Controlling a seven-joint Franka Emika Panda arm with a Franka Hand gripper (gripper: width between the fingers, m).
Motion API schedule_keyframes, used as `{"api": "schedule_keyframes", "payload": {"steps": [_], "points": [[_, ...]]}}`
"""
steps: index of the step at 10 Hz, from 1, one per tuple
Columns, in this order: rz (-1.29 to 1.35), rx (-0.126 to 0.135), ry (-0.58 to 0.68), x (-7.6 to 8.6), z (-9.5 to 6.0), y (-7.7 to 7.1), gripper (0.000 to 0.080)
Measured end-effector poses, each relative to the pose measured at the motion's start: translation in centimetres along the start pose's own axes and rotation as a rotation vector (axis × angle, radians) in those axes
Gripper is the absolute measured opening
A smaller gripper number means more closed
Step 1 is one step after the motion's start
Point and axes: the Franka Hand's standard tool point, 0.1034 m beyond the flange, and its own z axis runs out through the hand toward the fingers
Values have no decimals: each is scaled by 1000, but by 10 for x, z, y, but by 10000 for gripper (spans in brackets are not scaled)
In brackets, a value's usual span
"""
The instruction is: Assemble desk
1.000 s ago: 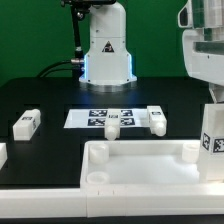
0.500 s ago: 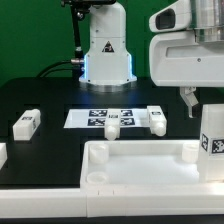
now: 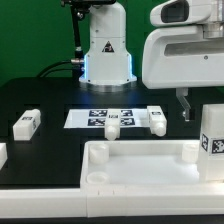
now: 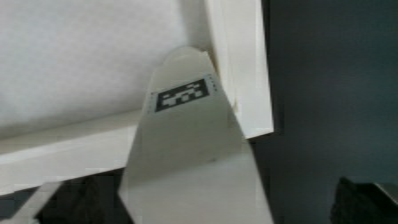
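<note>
Your panel (image 3: 140, 152) lies flat on the black desk (image 3: 40, 95), directly below the gripper (image 3: 188, 108). One upright leg (image 3: 213, 135) stands at the panel's corner, its top between the gripper's jaws. In the wrist view that leg (image 4: 187, 150) rises close against the panel's rim (image 4: 231, 60). You cannot tell from either view whether its foot is seated in a socket.

The gripper hangs with its jaws spread and the upright leg's top between them.

The main risk is a descent that lands off-centre: one finger would strike the side of the upright leg and tip it over, or push it off the corner. If you approach too far inboard, a finger may catch the rim and drag the whole panel across the desk.

The nearest loose leg (image 3: 158, 122) rests on the edge of the marker board (image 3: 95, 117), well apart from the gripper, so a sweep that way could scatter it.
</note>
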Motion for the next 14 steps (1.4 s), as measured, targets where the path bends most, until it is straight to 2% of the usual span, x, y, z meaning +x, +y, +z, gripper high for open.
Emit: {"api": "schedule_keyframes", "payload": {"steps": [1,2,3,4,7,8,10,12,14], "points": [[30,0,0,0,0,0,549],[33,0,0,0,0,0,549],[86,2,-1,0,0,0,350],[180,-1,-1,0,0,2,291],[665,-14,5,-2,0,5,291],[835,-12,8,-3,0,5,291],[1186,10,-12,-3,1,7,291],[1311,13,-22,-3,1,8,291],[1239,13,-21,-3,1,8,291]]}}
